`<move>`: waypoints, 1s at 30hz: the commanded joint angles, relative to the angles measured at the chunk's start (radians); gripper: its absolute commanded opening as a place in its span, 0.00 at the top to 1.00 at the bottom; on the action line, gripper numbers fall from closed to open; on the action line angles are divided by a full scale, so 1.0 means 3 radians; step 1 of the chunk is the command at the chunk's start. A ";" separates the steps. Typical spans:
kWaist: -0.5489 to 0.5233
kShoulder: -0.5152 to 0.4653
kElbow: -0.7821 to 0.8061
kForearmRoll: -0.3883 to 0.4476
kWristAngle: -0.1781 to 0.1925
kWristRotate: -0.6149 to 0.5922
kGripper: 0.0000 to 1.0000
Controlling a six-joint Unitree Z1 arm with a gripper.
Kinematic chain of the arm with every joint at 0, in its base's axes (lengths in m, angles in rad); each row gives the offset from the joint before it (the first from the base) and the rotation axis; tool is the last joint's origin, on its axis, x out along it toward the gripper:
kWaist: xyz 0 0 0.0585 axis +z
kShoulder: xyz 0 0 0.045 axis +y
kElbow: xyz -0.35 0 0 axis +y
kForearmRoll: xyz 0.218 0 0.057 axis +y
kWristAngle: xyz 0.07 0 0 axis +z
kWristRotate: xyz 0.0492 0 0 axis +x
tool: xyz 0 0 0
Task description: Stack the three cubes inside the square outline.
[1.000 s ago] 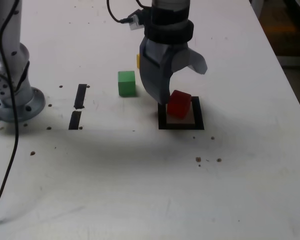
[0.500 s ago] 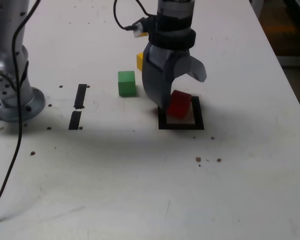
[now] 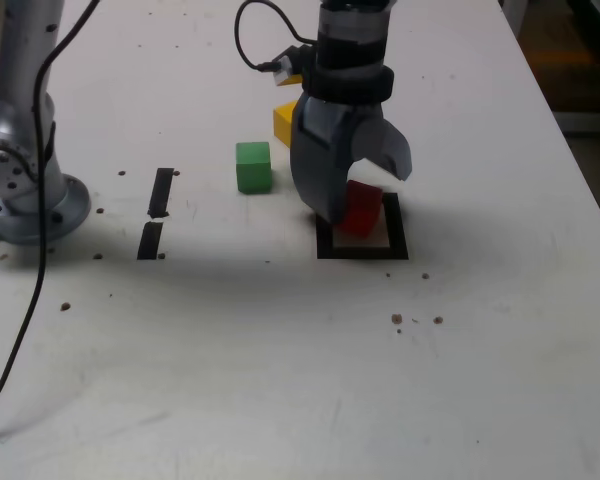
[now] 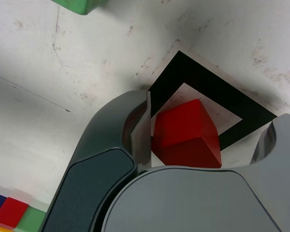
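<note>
The red cube [image 3: 363, 210] [image 4: 186, 133] rests inside the black square outline [image 3: 361, 251] [image 4: 209, 88], turned a little against its sides. My gripper [image 3: 364, 196] [image 4: 211, 116] hangs over it, open, with the cube between the jaws. In the wrist view one jaw stands right beside the cube and the other is apart from it. On the table to the exterior view's left of the gripper sits the green cube [image 3: 253, 166] [image 4: 79, 5]. Behind it, partly hidden by the gripper, is the yellow cube [image 3: 285, 121].
Two short black tape strips [image 3: 161, 191] [image 3: 150, 240] lie at the exterior view's left, near the arm's round base [image 3: 25, 195]. A black cable [image 3: 25, 300] hangs down over the table's left side. Small dark specks [image 3: 417, 321] dot the white table in front of the outline.
The gripper has come down a little and its jaws have narrowed. The yellow cube has come into view behind it. The red cube stays in the outline.
</note>
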 commanded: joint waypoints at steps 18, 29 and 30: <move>-0.0059 -0.0008 0.0153 -0.0299 0.0039 0.0005 0.67; -0.0163 -0.0157 0.0106 -0.0118 0.0181 0.0131 0.76; -0.0177 -0.0182 0.0101 -0.0066 0.0216 0.0138 0.76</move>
